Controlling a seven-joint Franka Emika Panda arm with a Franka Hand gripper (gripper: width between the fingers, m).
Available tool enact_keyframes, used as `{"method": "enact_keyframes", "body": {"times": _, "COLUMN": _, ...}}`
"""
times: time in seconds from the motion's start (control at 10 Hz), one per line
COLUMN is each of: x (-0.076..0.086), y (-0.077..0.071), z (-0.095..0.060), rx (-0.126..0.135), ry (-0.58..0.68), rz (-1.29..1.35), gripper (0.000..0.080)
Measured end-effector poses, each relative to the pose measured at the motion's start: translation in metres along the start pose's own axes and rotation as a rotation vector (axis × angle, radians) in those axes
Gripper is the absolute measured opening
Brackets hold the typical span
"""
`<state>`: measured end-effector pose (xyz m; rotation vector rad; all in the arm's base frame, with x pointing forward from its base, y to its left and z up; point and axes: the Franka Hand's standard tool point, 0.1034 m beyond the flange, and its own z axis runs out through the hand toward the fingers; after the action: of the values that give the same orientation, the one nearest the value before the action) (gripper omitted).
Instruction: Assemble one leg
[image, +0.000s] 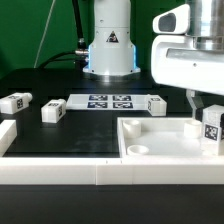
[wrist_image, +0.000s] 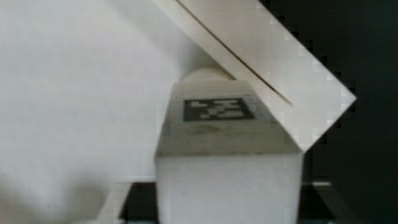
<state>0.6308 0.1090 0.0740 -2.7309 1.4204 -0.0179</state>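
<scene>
My gripper (image: 206, 118) is shut on a leg (image: 211, 124), a small white block with a black-and-white tag. It holds the leg upright at the exterior view's right, over the right side of the large white square tray-like piece (image: 160, 150). In the wrist view the leg (wrist_image: 217, 150) fills the space between the jaws of the gripper (wrist_image: 222, 206), and its tagged end points at a corner edge of the tray-like piece (wrist_image: 267, 60). Three more legs lie on the black table: two at the left (image: 13, 103) (image: 52, 111) and one behind the tray-like piece (image: 155, 104).
The marker board (image: 110, 101) lies at the back centre, in front of the robot base (image: 108, 45). A low white wall (image: 50, 172) runs along the front edge and turns up at the far left.
</scene>
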Motion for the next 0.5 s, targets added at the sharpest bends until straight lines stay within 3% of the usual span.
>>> {"method": "enact_keyframes", "body": {"times": 0.5, "x": -0.0008, "y": 0.0052, "z": -0.0003, "rx": 0.008, "ry": 0.0, "rz": 0.513, "gripper": 0.029}}
